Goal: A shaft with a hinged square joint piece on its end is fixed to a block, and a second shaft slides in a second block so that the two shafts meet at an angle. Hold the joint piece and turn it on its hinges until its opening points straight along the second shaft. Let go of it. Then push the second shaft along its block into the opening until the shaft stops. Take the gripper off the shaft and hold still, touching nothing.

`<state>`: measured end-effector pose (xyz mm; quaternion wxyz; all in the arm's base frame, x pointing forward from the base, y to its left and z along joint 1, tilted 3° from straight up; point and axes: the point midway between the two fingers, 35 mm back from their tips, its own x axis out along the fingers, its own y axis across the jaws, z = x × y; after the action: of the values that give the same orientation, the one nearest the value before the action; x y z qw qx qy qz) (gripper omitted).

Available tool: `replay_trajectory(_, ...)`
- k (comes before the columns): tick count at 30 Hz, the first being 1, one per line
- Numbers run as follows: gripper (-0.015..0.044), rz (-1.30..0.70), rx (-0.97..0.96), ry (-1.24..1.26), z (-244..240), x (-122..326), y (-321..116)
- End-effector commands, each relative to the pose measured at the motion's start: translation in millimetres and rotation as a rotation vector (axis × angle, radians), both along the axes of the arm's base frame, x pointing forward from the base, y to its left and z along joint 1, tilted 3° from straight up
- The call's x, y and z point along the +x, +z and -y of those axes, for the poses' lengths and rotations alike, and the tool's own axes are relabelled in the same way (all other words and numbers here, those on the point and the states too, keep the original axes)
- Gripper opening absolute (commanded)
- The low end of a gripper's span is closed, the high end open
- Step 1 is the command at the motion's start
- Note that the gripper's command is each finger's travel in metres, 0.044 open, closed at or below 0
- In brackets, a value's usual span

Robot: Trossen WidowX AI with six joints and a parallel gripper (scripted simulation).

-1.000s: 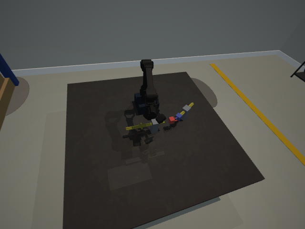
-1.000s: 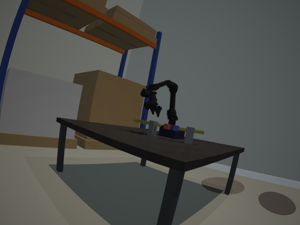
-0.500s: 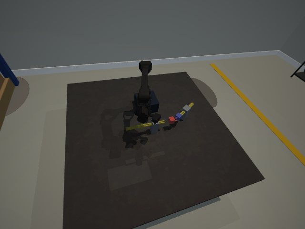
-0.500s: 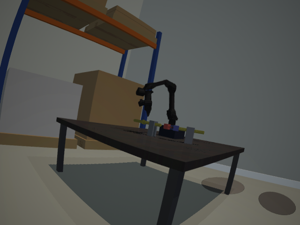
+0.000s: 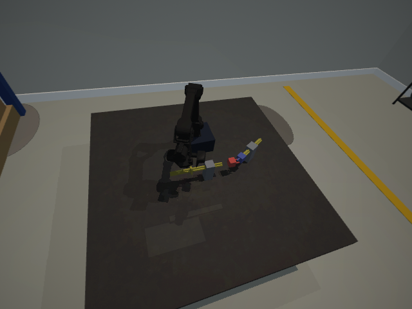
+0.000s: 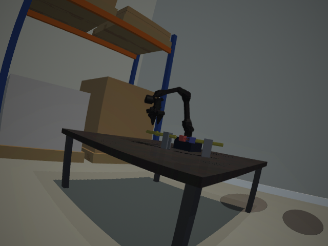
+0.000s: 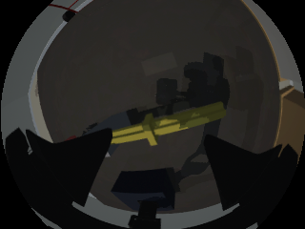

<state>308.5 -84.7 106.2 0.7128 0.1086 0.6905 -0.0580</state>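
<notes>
The red joint piece (image 5: 232,162) (image 6: 182,138) is hinged to a blue part (image 5: 241,156) (image 6: 192,140) on the end of the first yellow shaft (image 5: 259,141) (image 6: 217,144), held by a grey block (image 5: 252,145) (image 6: 207,148). The second yellow shaft (image 5: 197,168) (image 6: 150,131) (image 7: 200,114) runs through another grey block (image 5: 208,171) (image 6: 165,140). A small gap separates its near end from the red piece, whose opening faces roughly toward it; exact alignment is unclear. My gripper (image 6: 155,123) (image 7: 159,137) is open and empty, above the second shaft near its crosspiece (image 5: 190,170) (image 7: 150,125).
The dark tabletop (image 5: 232,252) (image 6: 169,166) carries both blocks. The arm's dark blue base (image 5: 203,144) (image 6: 187,146) (image 7: 143,183) stands behind the shafts. Shelving with boxes (image 6: 119,105) stands beyond the table.
</notes>
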Motion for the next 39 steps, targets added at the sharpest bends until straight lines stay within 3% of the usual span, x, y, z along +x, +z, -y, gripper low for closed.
replay_trajectory(1,0.0440,-0.002,-0.056,0.130,21,0,3)
replay_trajectory(9,0.0440,-0.031,-0.136,0.362,56,-5,7)
replay_trajectory(16,0.0440,-0.031,-0.138,0.361,57,-5,7)
replay_trajectory(39,0.0440,0.038,-0.089,-0.410,63,-4,-30)
